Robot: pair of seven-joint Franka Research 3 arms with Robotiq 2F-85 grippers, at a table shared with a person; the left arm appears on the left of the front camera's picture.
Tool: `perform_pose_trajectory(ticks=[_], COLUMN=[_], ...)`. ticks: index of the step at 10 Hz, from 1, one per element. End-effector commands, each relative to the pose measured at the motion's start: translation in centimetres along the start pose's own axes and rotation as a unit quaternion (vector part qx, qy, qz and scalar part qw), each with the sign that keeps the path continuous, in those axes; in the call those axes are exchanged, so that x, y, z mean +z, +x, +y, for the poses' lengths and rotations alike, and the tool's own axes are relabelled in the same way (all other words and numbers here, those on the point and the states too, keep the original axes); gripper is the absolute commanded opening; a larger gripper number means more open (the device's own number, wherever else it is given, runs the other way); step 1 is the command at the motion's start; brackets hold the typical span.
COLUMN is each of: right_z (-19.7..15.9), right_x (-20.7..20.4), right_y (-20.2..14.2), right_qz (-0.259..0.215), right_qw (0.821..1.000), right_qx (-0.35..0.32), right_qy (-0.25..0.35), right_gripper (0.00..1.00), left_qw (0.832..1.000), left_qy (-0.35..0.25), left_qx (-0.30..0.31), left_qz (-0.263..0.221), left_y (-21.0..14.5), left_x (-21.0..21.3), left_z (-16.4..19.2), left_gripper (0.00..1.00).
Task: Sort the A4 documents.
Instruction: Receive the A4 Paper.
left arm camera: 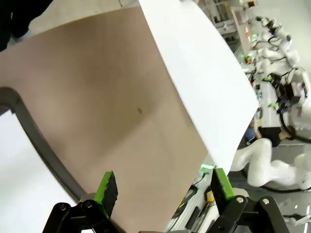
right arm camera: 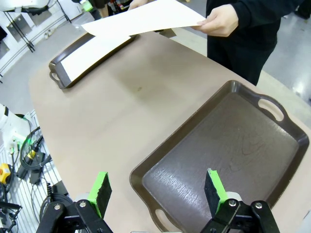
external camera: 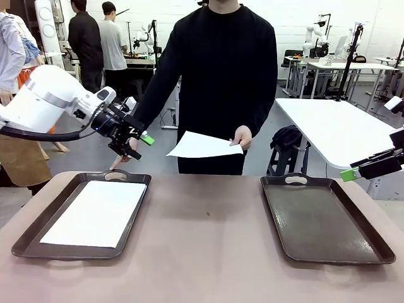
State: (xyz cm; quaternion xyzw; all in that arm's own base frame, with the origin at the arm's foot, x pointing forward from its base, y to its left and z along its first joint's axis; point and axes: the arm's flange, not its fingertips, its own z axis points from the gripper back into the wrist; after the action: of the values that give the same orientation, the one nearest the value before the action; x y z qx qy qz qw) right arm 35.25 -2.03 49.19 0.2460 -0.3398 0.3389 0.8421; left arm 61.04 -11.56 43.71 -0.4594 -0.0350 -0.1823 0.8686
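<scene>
A person across the table holds one white A4 sheet (external camera: 203, 145) level in one hand (external camera: 243, 136), above the table's far edge. A second sheet (external camera: 95, 213) lies flat in the left dark tray (external camera: 28, 243). My left gripper (external camera: 140, 146) hangs open in the air over that tray's far end, just left of the held sheet, with nothing between its fingers. In the left wrist view the held sheet (left arm camera: 204, 82) spreads ahead of the open gripper (left arm camera: 163, 187). My right gripper (right arm camera: 158, 189) is open and bare above the near edge of the right tray (right arm camera: 228, 145).
The right tray (external camera: 322, 221) holds nothing. Bare brown tabletop (external camera: 205, 240) lies between the two trays. The person's other hand (external camera: 120, 161) rests by the left tray's far handle. White tables and other people stand behind.
</scene>
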Motion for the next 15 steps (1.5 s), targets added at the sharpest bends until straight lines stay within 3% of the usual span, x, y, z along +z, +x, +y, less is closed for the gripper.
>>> perform_pose_trajectory(ticks=[1, 5, 13, 14, 15], right_z=[-0.3, -0.3, -0.3, -0.3, -0.3], right_x=[-0.2, -0.2, -0.2, -0.2, -0.2], right_y=[0.1, 0.1, 0.1, 0.1, 0.1], right_qz=[-0.01, -0.01, -0.01, -0.01, -0.01], right_qw=[1.0, 1.0, 1.0, 1.0, 1.0], right_qx=[0.005, 0.005, 0.005, 0.005, 0.005], right_qy=[0.009, 0.009, 0.009, 0.009, 0.009], right_gripper=[1.0, 1.0, 1.0, 1.0, 1.0], left_qw=[0.998, 0.993, 0.979, 0.98, 0.98], left_qy=[-0.041, -0.092, -0.158, -0.154, -0.155], left_qx=[0.038, 0.064, 0.125, 0.122, 0.127], left_qz=[-0.024, -0.027, -0.009, -0.008, -0.019], left_y=[3.1, 6.7, 7.2, 7.1, 6.6], left_x=[-0.5, -4.6, -9.8, -9.7, -9.4], left_z=[0.5, 0.5, 0.6, 0.7, 0.8], left_gripper=[1.0, 1.0, 1.0, 0.81, 0.8])
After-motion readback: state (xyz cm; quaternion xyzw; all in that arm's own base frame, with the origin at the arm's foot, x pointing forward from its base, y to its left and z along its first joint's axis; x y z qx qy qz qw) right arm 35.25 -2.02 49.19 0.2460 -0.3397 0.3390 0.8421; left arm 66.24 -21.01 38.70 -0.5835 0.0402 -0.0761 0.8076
